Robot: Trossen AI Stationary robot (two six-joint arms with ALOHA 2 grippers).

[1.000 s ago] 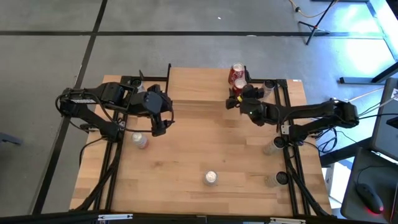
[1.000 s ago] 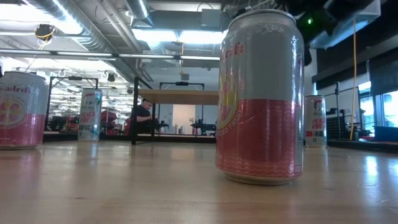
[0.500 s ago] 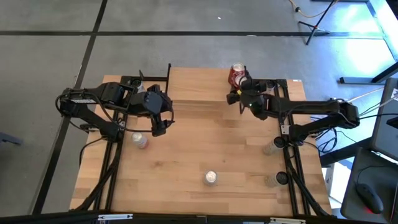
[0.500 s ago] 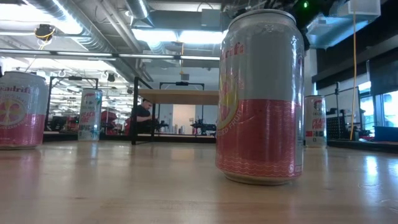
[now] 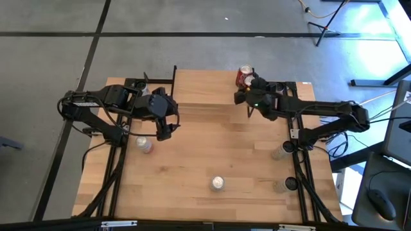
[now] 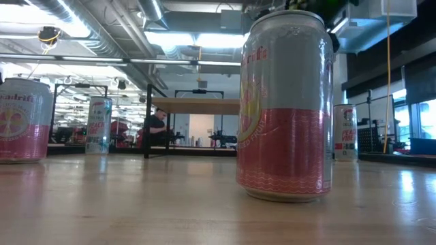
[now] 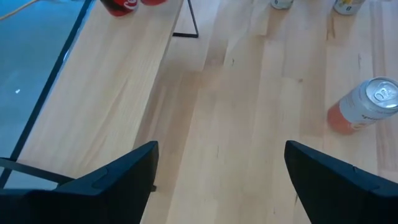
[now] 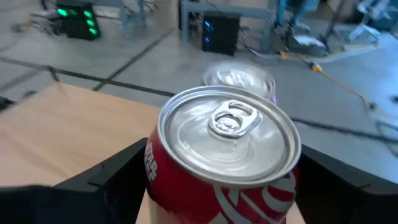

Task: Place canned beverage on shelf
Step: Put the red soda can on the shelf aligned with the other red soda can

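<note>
The shelf (image 5: pixel 205 90) stands at the table's far middle, with two red cans at its right end. The farther can (image 5: pixel 244 74) shows from above, and my right gripper (image 5: pixel 248 90) hides part of the nearer one there. In the right wrist view the nearer red can (image 8: pixel 224 137) is held upright between my right gripper's (image 8: pixel 222 177) fingers, with the other can (image 8: pixel 239 76) behind it. My left gripper (image 5: pixel 162 131) hangs open over the table's left half with nothing between its fingers (image 7: pixel 217 180). My right gripper comes nearly level from the table's right side. Its two fingers (image 8: pixel 124 174) grip the nearer can's side wall (image 8: pixel 155 168), near its top. The can's foot is hidden.
Several pink-and-white cans stand on the table: one near the front middle (image 5: pixel 218 184), one by the left arm (image 5: pixel 145 145), two at the right (image 5: pixel 280 151). The front one fills the low view (image 6: pixel 285 102). A person sits far off in the room (image 6: pixel 155 122).
My right gripper has risen with the nearer red can and shifted slightly toward the table's far edge. It now covers part of that can in the high view. The farther red can stands where it stood.
</note>
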